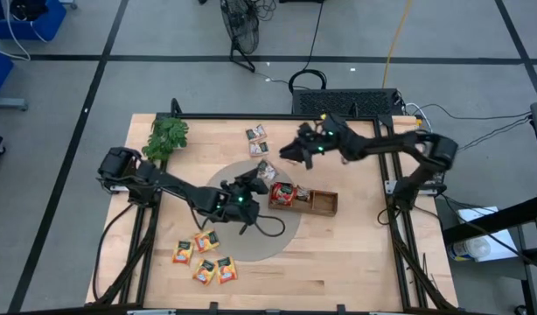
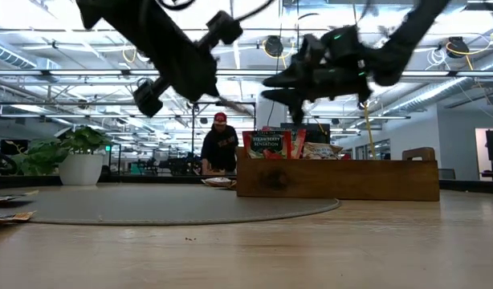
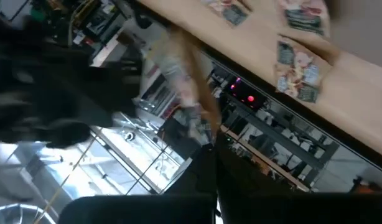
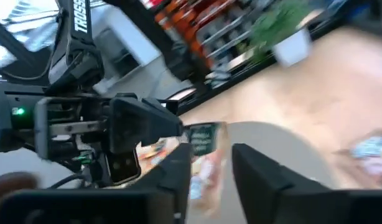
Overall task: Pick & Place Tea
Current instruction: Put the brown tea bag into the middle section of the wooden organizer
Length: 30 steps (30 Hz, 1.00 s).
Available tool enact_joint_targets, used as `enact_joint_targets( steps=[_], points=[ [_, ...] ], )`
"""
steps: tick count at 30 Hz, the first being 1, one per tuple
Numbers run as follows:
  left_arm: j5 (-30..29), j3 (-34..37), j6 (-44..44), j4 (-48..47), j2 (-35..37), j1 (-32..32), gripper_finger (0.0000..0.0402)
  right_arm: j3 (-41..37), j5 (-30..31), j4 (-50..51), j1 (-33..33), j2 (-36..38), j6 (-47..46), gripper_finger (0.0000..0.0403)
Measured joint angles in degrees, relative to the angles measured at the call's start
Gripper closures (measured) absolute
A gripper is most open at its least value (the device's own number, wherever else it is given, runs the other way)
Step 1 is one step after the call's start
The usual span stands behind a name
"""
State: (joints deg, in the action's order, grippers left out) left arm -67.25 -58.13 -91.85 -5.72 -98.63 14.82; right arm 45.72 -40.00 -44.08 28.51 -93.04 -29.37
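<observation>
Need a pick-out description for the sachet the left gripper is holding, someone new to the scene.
Start at the wooden tray right of the grey round mat. Just off the tray's left end, above the mat, the left gripper holds one grey-white sachet. It is the only sachet lifted off the table; of the other grey-white ones, one is in the tray and the rest lie flat near the far edge.

A big lab or workshop. A wooden bench (image 1: 338, 254) stands on a grey floor (image 1: 76, 114) with taped lines and loose cables (image 1: 312, 35). Long ceiling lights (image 2: 62, 74) shine above, and a person (image 2: 220, 146) works far behind.
</observation>
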Motion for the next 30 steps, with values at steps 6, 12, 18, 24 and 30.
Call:
enact_joint_targets(
  steps=[6,12,18,24,30],
  points=[
    [-0.12,-1.69,0.4,0.01,-0.04,1.97,0.0401,8.68,-8.39,-0.16,0.04,-9.56,-1.83,0.0219],
    [-0.26,-2.63,0.87,-0.13,-0.04,2.96,0.0401,11.1,-9.82,-0.14,-0.08,-12.27,-2.47,0.021],
    [-0.26,-2.73,0.85,-0.24,-0.04,2.71,0.0401,11.1,-17.18,0.13,-0.47,-12.23,-4.85,0.0226],
    [-0.22,-2.73,0.8,-0.23,-0.04,2.02,0.0401,11.1,-20.17,0.56,-3.46,-12.23,-4.07,0.0241],
    [-0.24,-2.73,0.92,-0.22,-0.04,1.76,0.0401,11.1,-19.97,0.57,-5.48,-12.23,-2.51,0.0242]
  ],
)
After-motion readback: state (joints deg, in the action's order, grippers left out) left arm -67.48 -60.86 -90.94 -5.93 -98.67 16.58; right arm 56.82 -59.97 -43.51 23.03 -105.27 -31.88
